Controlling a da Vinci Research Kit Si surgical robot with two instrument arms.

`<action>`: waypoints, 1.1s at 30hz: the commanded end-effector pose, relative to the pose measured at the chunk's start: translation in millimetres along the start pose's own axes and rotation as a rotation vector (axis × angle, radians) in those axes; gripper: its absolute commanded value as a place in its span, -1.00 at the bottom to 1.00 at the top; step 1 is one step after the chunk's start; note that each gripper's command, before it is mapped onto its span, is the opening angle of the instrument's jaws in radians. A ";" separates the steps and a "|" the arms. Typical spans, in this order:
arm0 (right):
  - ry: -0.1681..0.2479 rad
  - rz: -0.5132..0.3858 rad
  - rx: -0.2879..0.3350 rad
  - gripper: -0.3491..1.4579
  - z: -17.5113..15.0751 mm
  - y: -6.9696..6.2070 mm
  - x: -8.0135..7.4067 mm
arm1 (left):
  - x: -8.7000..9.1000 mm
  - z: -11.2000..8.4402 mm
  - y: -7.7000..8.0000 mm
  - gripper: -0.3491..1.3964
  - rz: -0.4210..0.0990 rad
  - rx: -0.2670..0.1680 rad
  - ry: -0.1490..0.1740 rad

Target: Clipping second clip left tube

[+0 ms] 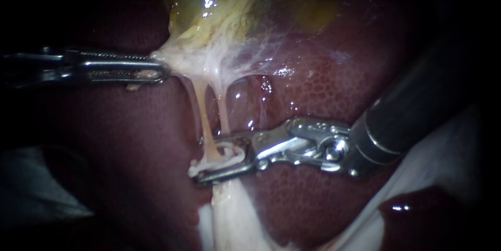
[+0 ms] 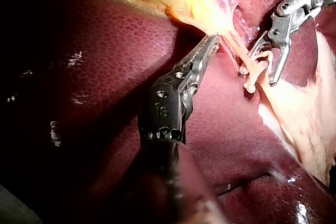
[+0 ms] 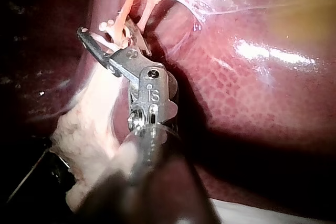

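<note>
Two pale tubes run down from the yellow gallbladder (image 1: pixel 235 0) across the liver (image 1: pixel 323 89): the left tube (image 1: pixel 201 110) and the right tube (image 1: pixel 223 112). My left instrument (image 1: pixel 159 68) comes in level from the left, its jaws shut on the whitish tissue (image 1: pixel 177 60) at the gallbladder's neck, holding it taut. My right instrument (image 1: pixel 204 159) enters from the right. Its jaws stand apart around the left tube's lower end, with a white clip-like strip (image 1: pixel 222 163) lying along the lower jaw. The left wrist view (image 2: pixel 260 72) and right wrist view (image 3: pixel 107 32) show the same gap.
A thick pale band of fatty tissue (image 1: pixel 235 214) hangs below the right instrument's jaws. White cloth (image 1: pixel 443 146) lies at the lower right behind its dark shaft (image 1: pixel 407 110). Dark red liver surrounds both tubes.
</note>
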 end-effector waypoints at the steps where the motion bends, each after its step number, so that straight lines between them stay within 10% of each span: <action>1: 0.004 0.004 0.003 -0.07 0.2 0.0 0.1 | 0.0 0.0 0.0 -1.00 0.000 0.000 0.000; 12: 0.039 0.015 0.027 -0.07 1.9 -0.5 0.8 | 0.0 0.1 0.0 -1.00 0.000 0.001 0.000; 23: 0.053 0.008 0.090 -0.09 3.3 -6.0 3.2 | 0.0 -0.1 0.0 -1.00 0.000 -0.001 0.000; 33: 0.073 0.028 0.104 -0.26 3.2 -7.0 4.1 | 0.1 -0.1 0.0 -1.00 0.000 -0.001 0.000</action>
